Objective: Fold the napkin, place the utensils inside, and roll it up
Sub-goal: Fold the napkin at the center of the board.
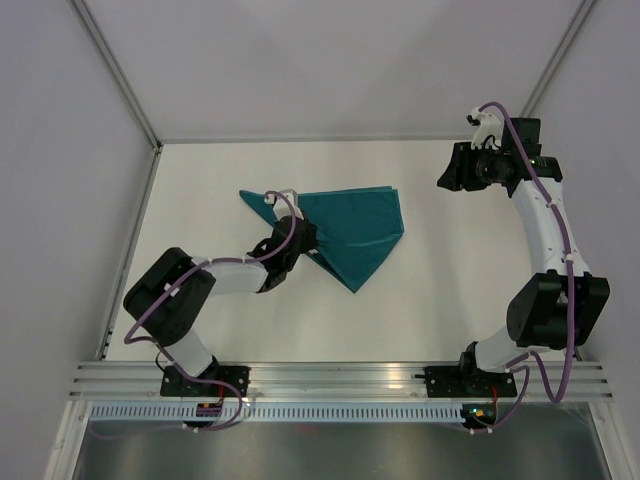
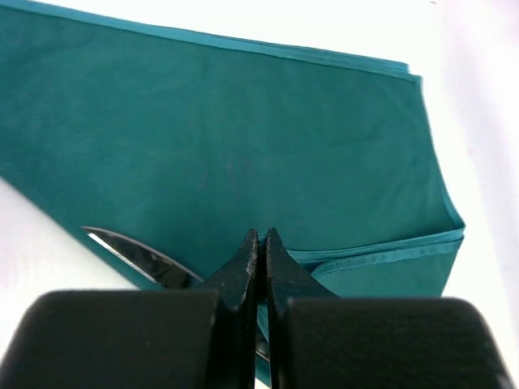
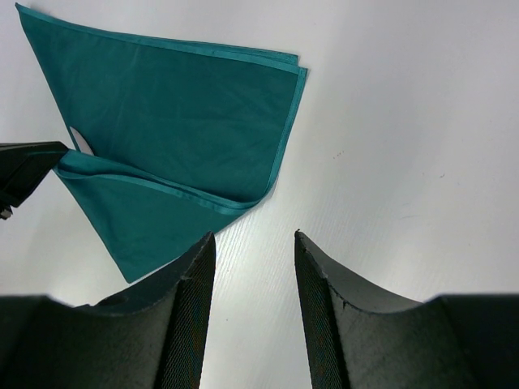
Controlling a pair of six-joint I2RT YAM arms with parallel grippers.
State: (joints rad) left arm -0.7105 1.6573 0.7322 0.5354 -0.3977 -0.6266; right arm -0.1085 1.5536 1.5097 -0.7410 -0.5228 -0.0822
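Left hand: clenched on hem of teal folded cloth napkin | slim silver table knife: just left of those fingers, long axis slanting, tip pointing left, rest under cloth | napkin: mid white counter, long edge crosswise | right hand: released, empty, well apart; left nearer

White arms, black joints, purple cables

It was a robot lab. A white table sat between plain walls, with the left arm and right arm bolted to a metal rail at its near edge.
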